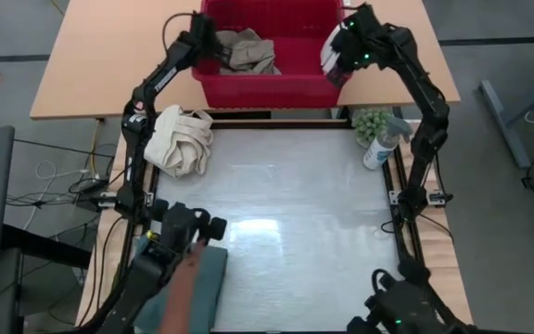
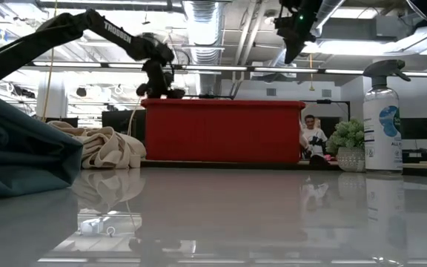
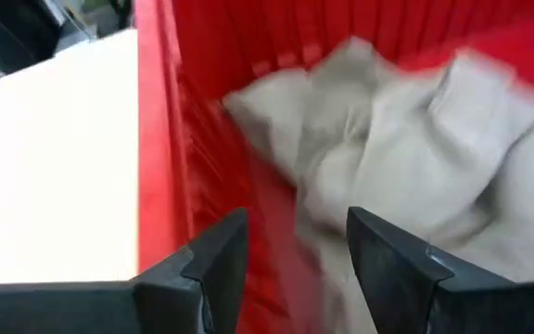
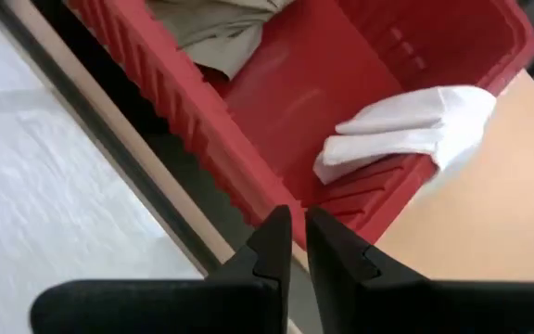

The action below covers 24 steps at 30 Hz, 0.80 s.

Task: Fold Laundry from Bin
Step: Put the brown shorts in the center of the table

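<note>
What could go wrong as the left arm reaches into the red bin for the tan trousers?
The open left end effector sits close to the red plastic bin's wall, so it may snag the wall rather than the crumpled tan trousers. The small white folded cloth draped over the rim could slip out.

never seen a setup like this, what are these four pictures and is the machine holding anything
It is a table robot with two dark arms, each ending in a two-finger tool. One picture looks down from above, one looks level across the table, and two come from cameras on the wrists. At the table's far edge stands a red bin holding tan trousers and a small white cloth draped on its rim. The left tool is open over the trousers; the right tool is nearly shut and empty above the bin's edge. A cream bag, a spray bottle and teal cloth lie nearby.
</note>
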Each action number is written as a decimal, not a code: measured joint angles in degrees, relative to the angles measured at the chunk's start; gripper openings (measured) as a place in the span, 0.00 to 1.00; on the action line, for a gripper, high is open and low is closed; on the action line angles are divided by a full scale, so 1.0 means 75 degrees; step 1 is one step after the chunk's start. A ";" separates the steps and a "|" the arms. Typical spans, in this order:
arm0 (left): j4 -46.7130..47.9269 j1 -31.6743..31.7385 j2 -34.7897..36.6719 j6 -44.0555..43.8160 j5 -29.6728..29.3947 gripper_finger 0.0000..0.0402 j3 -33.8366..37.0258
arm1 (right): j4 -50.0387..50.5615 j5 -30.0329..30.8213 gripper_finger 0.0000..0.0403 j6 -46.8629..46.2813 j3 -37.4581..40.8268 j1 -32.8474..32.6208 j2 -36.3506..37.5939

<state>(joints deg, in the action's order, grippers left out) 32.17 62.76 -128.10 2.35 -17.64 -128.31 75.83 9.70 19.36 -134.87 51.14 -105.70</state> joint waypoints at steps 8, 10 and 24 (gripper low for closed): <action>-0.0844 -0.0337 0.1034 -0.0606 0.2096 0.43 -0.0558 | -0.0144 -0.0115 0.16 0.0034 0.0000 0.0419 0.0327; -0.1013 -0.0464 0.1410 -0.0221 0.2119 0.43 -0.0645 | -0.0152 -0.0117 0.16 0.0092 0.0000 0.0468 0.0394; -0.0676 -0.0504 0.3469 -0.0422 0.3126 0.43 -0.0840 | -0.0230 -0.0910 0.16 0.0285 0.0000 0.0675 0.0504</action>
<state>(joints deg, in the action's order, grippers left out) 27.09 58.98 -102.08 -0.81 5.80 -134.61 74.11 2.87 21.50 -134.87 56.21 -101.92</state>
